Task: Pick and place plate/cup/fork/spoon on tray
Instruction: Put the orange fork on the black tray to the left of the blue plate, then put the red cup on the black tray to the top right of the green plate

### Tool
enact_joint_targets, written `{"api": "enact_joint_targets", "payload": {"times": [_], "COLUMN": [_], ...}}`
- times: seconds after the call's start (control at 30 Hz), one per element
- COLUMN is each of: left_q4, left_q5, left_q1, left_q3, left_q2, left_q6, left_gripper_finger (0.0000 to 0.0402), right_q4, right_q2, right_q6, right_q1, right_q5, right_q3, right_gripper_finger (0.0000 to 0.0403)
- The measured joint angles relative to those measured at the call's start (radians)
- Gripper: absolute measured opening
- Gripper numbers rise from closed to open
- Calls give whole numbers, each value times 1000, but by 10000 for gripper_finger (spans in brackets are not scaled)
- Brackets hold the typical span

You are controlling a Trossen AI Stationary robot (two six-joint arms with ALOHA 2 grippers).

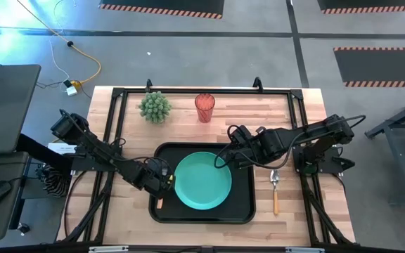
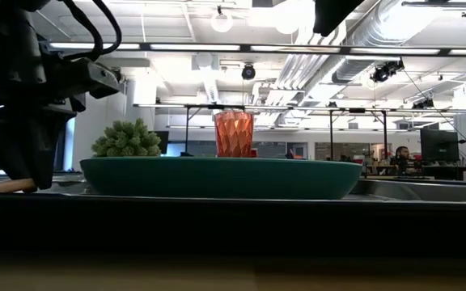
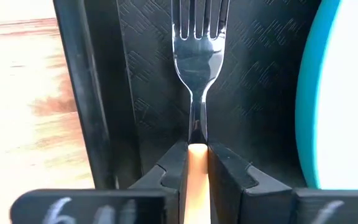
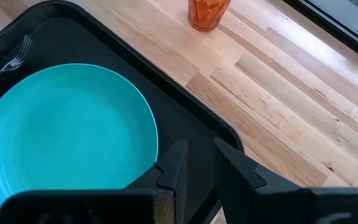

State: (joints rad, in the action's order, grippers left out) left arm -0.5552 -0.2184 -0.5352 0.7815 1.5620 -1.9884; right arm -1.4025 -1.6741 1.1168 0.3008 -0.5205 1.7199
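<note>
The fork [image 3: 196, 56], silver tines and orange handle, is low over the black tray's [image 1: 241, 211] left strip. It lies between the tray's left wall and the teal plate [image 1: 202, 181], and my left gripper [image 1: 164, 184] is shut on it. Its tines point toward the table's far edge. The plate rests flat in the tray's middle. My right gripper [image 4: 197, 152] hangs above the plate's far right rim, a narrow gap between its fingers and nothing in it. The spoon [image 1: 275, 190] lies on the table right of the tray. The red cup [image 1: 204, 107] stands at the far edge. My left gripper pinches the fork's orange handle [image 3: 196, 165] between its two fingers, just behind the metal neck. The fingers come steeply from above and lie across the handle. The handle's free end [image 1: 159, 202] sticks out toward the near edge. Whether the tines touch the tray floor, I cannot tell.
A spiky green potted plant [image 1: 155, 107] stands at the far left of the table, beside the cup. Bare wood lies to the right of the tray around the spoon. A black frame runs around the tabletop.
</note>
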Motion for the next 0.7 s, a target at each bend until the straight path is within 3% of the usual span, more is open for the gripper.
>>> {"api": "enact_joint_targets", "payload": {"times": [0.7], "left_q4": [-1], "left_q5": [2], "left_q1": [1], "left_q3": [0], "left_q2": [-5], "left_q6": [0], "left_gripper_finger": [67], "right_q4": [0], "right_q2": [0], "right_q6": [-18], "right_q1": [0], "right_q5": [0], "right_q3": [0], "right_gripper_finger": [68]}}
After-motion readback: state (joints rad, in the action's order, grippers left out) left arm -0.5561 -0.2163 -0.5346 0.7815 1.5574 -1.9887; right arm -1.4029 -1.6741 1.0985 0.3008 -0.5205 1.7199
